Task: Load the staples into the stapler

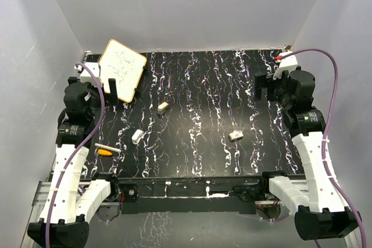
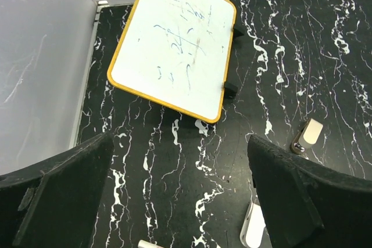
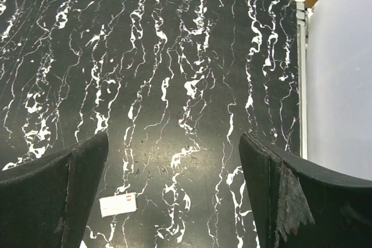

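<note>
I am hanging my left claw [image 2: 180,143] over the far-left part of the counter [image 1: 197,85], with its jaws spread wide and gripping nothing. Between its fingers [image 2: 64,196] I am looking at an orange-framed whiteboard [image 2: 174,39], which is standing tilted on small black feet close to the left wall. To the right of the board, what looks like the small stapler [image 2: 307,135] is lying on the counter, beige on top with a shiny metal end. A second white object [image 2: 254,230] is showing beside the finger on the right of that view, partly hidden by it; I cannot tell what it is.

I am hovering my right claw [image 3: 174,143] over the far-right part of the counter, near the right wall. It is also spread wide and empty. The staples box [image 3: 118,204] is lying flat on the counter, low in that view, just beside the left-hand finger and apart from it. It is too small for me to tell whether it is open.

From above, the staples box is sitting right of centre, well apart from the stapler, which is lying left of centre and farther back. Orange-and-white sticks [image 1: 108,150] are lying near the front-left edge, beside my left arm.
</note>
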Controlling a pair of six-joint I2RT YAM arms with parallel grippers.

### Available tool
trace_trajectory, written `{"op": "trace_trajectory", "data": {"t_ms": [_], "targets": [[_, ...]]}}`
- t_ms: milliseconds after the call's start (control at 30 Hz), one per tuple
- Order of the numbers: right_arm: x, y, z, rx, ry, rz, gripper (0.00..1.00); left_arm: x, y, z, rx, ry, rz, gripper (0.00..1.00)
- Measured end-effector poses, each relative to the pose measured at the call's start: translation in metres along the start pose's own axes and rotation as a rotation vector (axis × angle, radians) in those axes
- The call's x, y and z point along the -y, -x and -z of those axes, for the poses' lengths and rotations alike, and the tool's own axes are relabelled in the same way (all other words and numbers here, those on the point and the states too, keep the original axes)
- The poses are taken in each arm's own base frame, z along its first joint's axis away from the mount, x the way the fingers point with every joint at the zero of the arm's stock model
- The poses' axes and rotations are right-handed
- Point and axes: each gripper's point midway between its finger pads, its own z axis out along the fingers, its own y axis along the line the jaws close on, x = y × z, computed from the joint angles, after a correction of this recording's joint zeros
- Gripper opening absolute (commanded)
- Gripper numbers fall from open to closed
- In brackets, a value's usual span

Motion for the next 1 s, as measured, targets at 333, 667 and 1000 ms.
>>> {"op": "trace_trajectory", "data": {"t_ms": [333,667,1000], "targets": [[-0.013,-0.001,-0.004,0.000,0.086,-0.003,0.99,0.012,-0.018,-0.016,-0.021,-0.065,-0.024,0.97],[-0.023,0.001,-0.011,0.011,0.160,0.026,0.99,0.024,-0.014,-0.018,0.010,-0.144,-0.062,0.97],[-0.054,-0.014,-0.007,0.003,0.398,0.261,0.99,0.058,-0.034,-0.023,-0.041,-0.366,-0.162,0.97]]}}
